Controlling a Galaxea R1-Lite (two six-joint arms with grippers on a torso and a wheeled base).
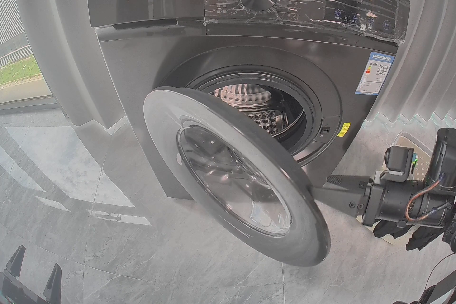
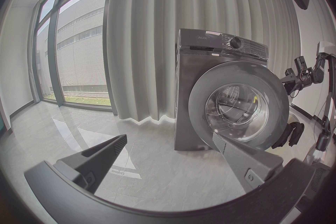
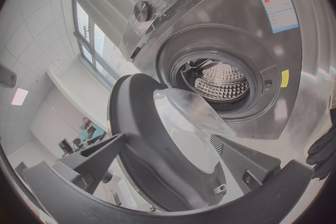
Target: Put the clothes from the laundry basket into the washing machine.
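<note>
clothes (image 1: 420,236), maybe that dark heap at lower right, aren't in the washing machine (image 1: 142,81) yet; right gripper (image 3: 168,139) spread wide on the inner side of the door (image 1: 237,176), left gripper (image 1: 38,258) open lower left, so swing it fully aside first.

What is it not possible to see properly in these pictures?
The bottom of the drum: head view, hidden behind the open door.
The dark clothes: head view, mostly covered by the right arm; their number is unclear.
The left gripper: head view, body cut off by the bottom edge.
The right gripper: head view, one fingertip behind the door.
</note>
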